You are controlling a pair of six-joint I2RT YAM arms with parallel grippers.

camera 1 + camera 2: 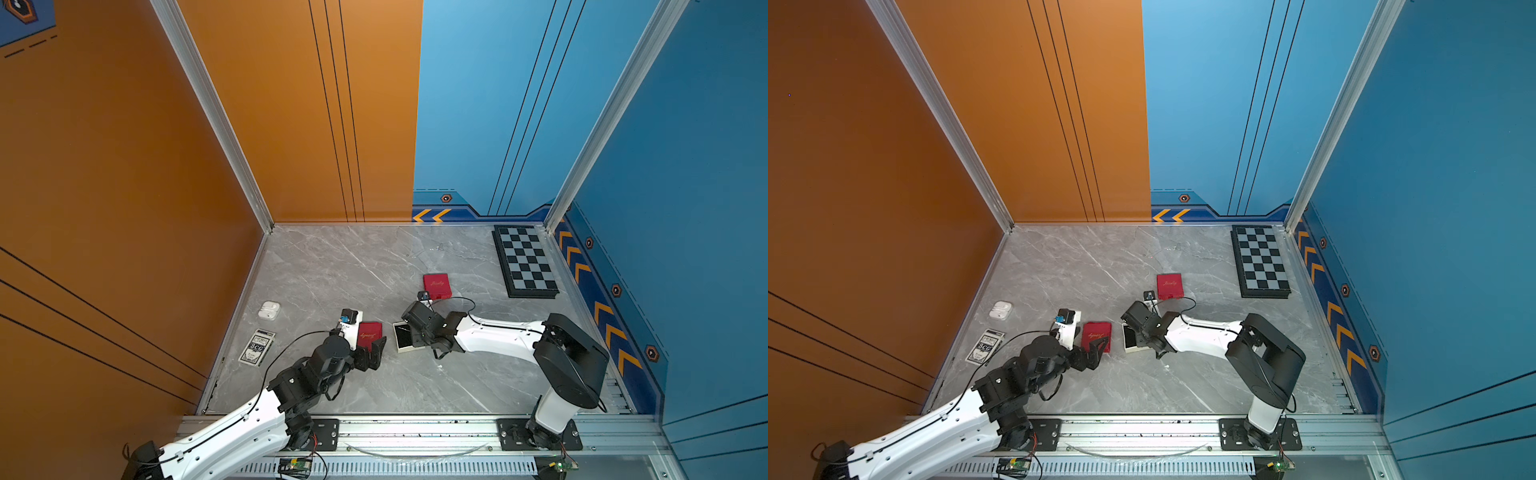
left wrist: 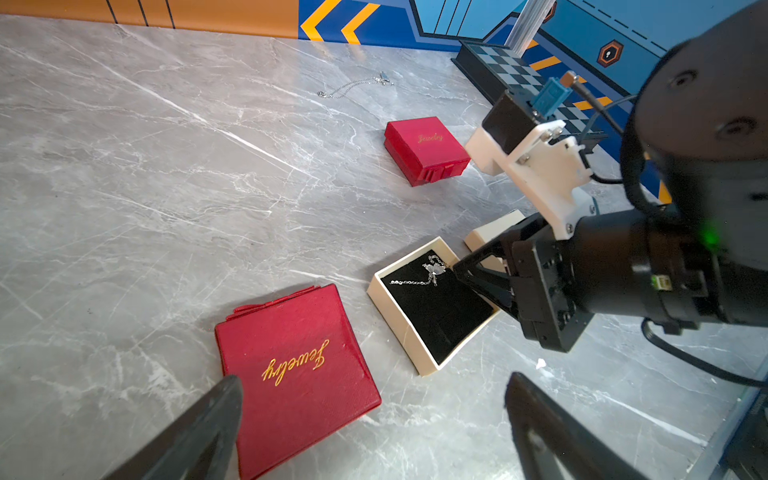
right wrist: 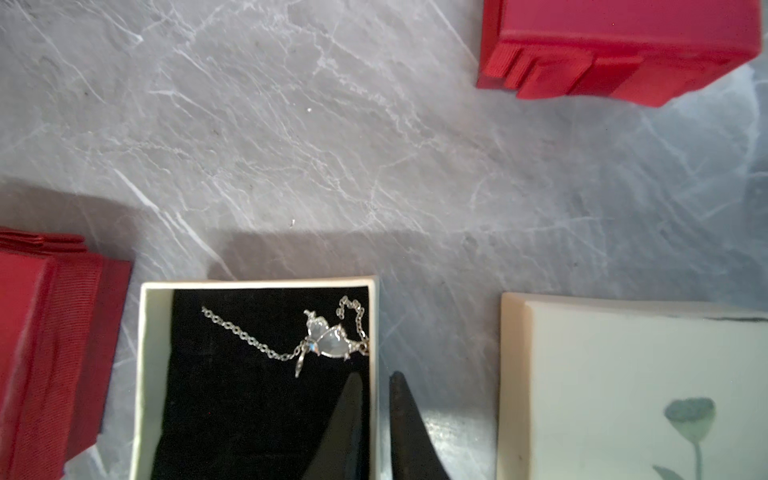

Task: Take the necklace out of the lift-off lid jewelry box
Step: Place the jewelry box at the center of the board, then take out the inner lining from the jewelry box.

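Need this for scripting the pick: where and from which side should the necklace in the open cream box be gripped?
Probably the butterfly pendant, from above: it is the only raised part, the chain lies flat on the black pad, and the box wall crowds it.

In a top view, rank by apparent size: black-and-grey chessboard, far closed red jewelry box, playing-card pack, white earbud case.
Largest: black-and-grey chessboard.
Next: far closed red jewelry box and playing-card pack, about alike, not ranked.
Smallest: white earbud case.
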